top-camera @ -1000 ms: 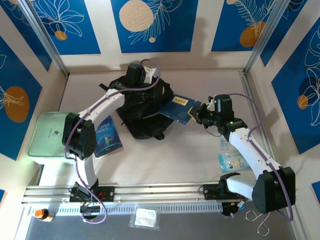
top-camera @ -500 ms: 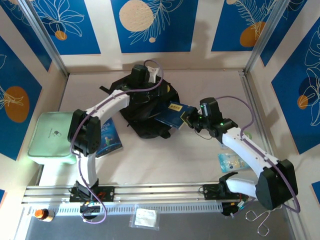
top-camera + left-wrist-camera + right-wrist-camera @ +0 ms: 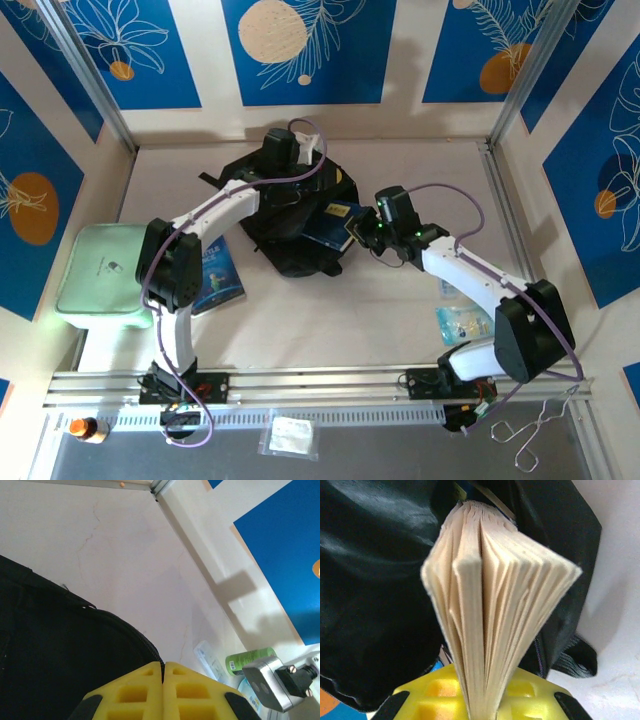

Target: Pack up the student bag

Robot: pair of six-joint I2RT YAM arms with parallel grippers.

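The student bag [image 3: 290, 225] lies slumped on the far middle of the pale, faintly cracked surface [image 3: 350, 320]. White wall panels [image 3: 210, 60] stand behind it and to either side. They carry blue panels [image 3: 240, 85] with white leaf outlines and cream and orange discs, and metal posts [image 3: 85, 75] mark the corners. At the bag's far edge the left hand [image 3: 163, 666] has its fingers pressed together against the zip; whether fabric is pinched I cannot tell. On the bag's right side the right hand [image 3: 480, 680] is clamped on a dark blue book [image 3: 335, 222], pages fanned, its far end among the black folds. Left of the bag sit a second blue book [image 3: 218, 272] and a pale green tray [image 3: 95, 275]. Right of the bag and nearer lies a clear packet [image 3: 462, 322].
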